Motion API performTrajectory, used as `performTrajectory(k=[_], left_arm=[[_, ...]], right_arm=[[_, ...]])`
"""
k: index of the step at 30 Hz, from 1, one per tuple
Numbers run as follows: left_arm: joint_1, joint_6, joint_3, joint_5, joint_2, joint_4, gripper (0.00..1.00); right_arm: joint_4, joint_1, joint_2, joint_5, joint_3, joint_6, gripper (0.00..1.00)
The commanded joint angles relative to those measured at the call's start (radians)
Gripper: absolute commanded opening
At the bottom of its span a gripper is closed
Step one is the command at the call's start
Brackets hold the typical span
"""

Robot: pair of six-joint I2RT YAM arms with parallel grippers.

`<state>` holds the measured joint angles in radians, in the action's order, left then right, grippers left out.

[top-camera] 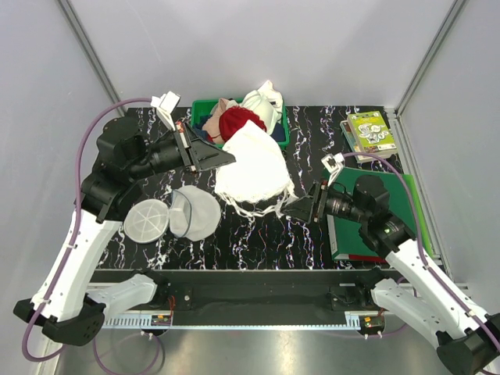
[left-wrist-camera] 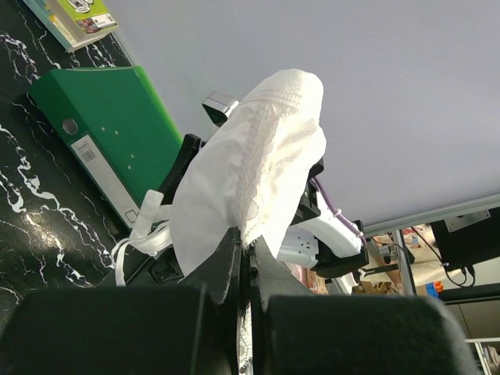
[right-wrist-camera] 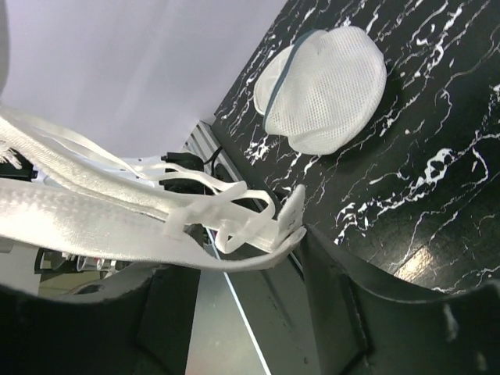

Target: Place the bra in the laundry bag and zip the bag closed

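The white bra [top-camera: 251, 166] hangs above the middle of the black marbled table, lifted by its left edge. My left gripper [top-camera: 224, 158] is shut on that edge; in the left wrist view the lacy fabric [left-wrist-camera: 250, 164] rises from between the closed fingertips [left-wrist-camera: 246, 244]. Thin white straps [top-camera: 268, 205] dangle from the bra's lower right. My right gripper [top-camera: 301, 208] is right there, open, and the straps and band end [right-wrist-camera: 234, 223] lie across its gap [right-wrist-camera: 238, 258], the band tip touching one finger [right-wrist-camera: 328, 266]. The white mesh laundry bag [top-camera: 172, 216] lies open in two round halves at the front left [right-wrist-camera: 324, 86].
A green bin [top-camera: 205, 105] at the back holds a red garment [top-camera: 238, 121] and beige cloth. A green binder [top-camera: 391, 211] lies under the right arm, also seen from the left wrist [left-wrist-camera: 109, 133]. A green-covered book [top-camera: 371, 133] sits at the back right.
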<state>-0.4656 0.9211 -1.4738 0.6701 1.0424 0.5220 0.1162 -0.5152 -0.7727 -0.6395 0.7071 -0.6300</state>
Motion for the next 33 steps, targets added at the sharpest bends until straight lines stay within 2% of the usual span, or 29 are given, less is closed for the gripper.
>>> performTrajectory(k=[1,3,4,5,6,9,12,15,17,20,25,33], left_arm=[[0.018,0.016,0.000,0.039,-0.008,-0.056,0.00],[0.024,0.015,0.000,0.040,-0.007,-0.057,0.00],[0.030,0.012,0.001,0.037,-0.007,-0.056,0.00],[0.034,0.006,0.006,0.033,-0.007,-0.051,0.00],[0.041,-0.004,0.006,0.026,-0.007,-0.044,0.00],[0.042,-0.085,0.030,-0.024,-0.005,-0.013,0.00],[0.036,-0.177,0.134,-0.075,0.005,-0.033,0.00],[0.022,-0.229,0.307,-0.133,0.019,-0.106,0.00],[0.015,-0.219,0.436,-0.150,0.030,-0.218,0.00],[-0.018,-0.246,0.542,-0.202,0.059,-0.301,0.00],[-0.050,-0.272,0.622,-0.224,0.107,-0.378,0.00],[-0.163,-0.234,0.731,-0.256,0.250,-0.560,0.00]], right_arm=[[-0.035,-0.003,0.006,-0.008,0.051,0.018,0.50],[-0.035,-0.003,-0.013,-0.006,0.054,0.019,0.38],[-0.030,-0.003,-0.020,-0.009,0.058,0.016,0.30],[-0.020,-0.003,-0.028,-0.015,0.063,0.018,0.11],[-0.001,-0.005,-0.037,-0.015,0.066,0.016,0.01],[0.083,-0.003,-0.025,-0.018,0.055,0.001,0.00],[0.129,-0.003,0.013,-0.046,0.020,-0.068,0.00],[0.212,-0.005,0.013,-0.068,0.000,-0.118,0.00],[0.270,-0.005,-0.003,-0.100,0.008,-0.140,0.00],[0.376,-0.003,-0.028,-0.083,0.040,-0.148,0.00],[0.537,-0.003,-0.126,-0.046,0.087,-0.152,0.00],[0.551,-0.003,-0.339,-0.014,0.202,-0.157,0.00]])
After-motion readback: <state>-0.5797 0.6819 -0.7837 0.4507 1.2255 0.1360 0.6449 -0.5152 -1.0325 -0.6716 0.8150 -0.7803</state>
